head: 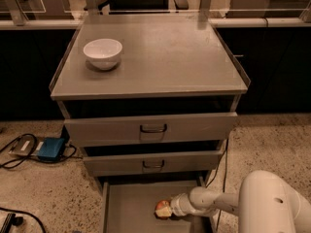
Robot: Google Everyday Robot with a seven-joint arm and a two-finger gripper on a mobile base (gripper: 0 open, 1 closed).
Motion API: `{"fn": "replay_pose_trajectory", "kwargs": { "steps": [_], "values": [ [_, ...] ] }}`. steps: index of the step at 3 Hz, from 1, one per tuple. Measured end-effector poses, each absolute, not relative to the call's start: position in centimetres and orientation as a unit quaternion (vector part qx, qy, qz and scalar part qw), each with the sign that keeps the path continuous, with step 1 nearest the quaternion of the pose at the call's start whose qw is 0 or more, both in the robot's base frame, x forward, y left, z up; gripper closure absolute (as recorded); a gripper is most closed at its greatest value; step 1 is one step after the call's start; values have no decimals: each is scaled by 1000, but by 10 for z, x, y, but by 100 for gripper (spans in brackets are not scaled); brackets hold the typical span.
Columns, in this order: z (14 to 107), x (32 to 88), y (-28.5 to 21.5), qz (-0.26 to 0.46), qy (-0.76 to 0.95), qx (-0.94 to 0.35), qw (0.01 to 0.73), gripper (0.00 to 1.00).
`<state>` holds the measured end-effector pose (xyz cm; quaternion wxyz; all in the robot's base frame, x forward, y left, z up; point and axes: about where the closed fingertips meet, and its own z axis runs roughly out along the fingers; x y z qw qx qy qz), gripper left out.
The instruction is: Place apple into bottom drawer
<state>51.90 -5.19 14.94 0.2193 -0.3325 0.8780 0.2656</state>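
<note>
Speckled floor [272,144] is carrying a grey cabinet [165,52]. Gripper [170,210] is reaching into the pulled-out bottom drawer [129,203], its tip touching the apple [161,208]; whether it is clamping or loose cannot be told. Apple is sitting between the fingers, low over the drawer floor, right of centre. White arm [216,201] is trailing behind to the right. Above, two upper drawers [150,128] are standing slightly open; farther up, a white bowl [102,53] is resting on the cabinet top.
</note>
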Motion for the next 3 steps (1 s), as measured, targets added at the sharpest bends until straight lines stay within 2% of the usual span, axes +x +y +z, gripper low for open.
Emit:
{"fn": "replay_pose_trajectory", "kwargs": {
  "steps": [1, 2, 3],
  "values": [
    [149, 519, -52, 266, 878, -332, 219, 27],
    [149, 519, -52, 266, 878, -332, 219, 4],
    [149, 519, -52, 266, 878, -332, 219, 0]
  ]
}}
